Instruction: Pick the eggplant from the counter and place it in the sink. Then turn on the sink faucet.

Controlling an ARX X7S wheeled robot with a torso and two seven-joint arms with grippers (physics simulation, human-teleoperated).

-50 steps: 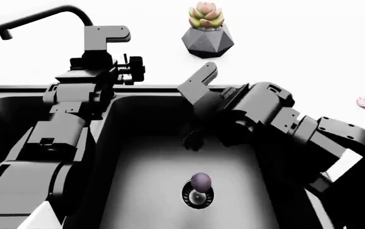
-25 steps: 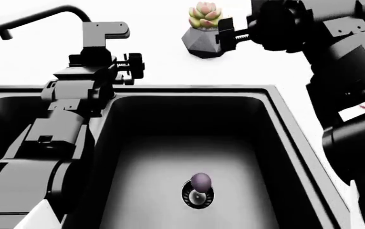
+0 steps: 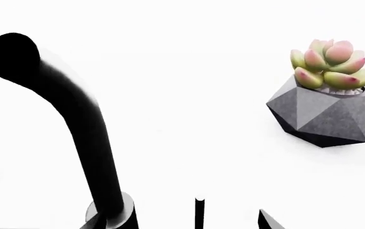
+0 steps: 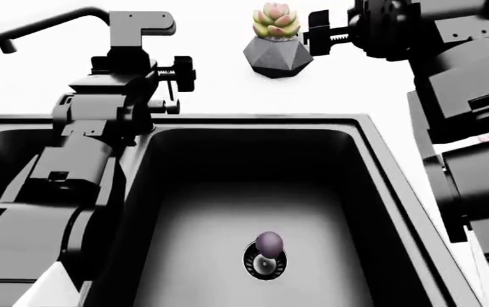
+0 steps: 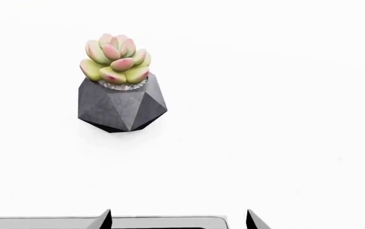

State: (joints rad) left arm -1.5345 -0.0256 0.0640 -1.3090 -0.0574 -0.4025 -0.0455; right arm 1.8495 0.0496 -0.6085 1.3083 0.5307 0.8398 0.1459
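Since a second ago the right gripper [image 4: 319,33] has lifted out of the sink [image 4: 381,166] and now hangs high beside the potted succulent [image 4: 277,39]; left wrist view: the sink faucet [image 3: 80,124] rises just ahead of the left jaws, whose tips stand apart, holding nothing; head view: the left gripper [image 4: 176,83] sits near the faucet base, the eggplant [image 4: 268,242] lies on the drain well below both jaws; right wrist view: tips parted, empty, over the counter [image 5: 284,119]; best to approach the lever slowly, though I cannot make it out.
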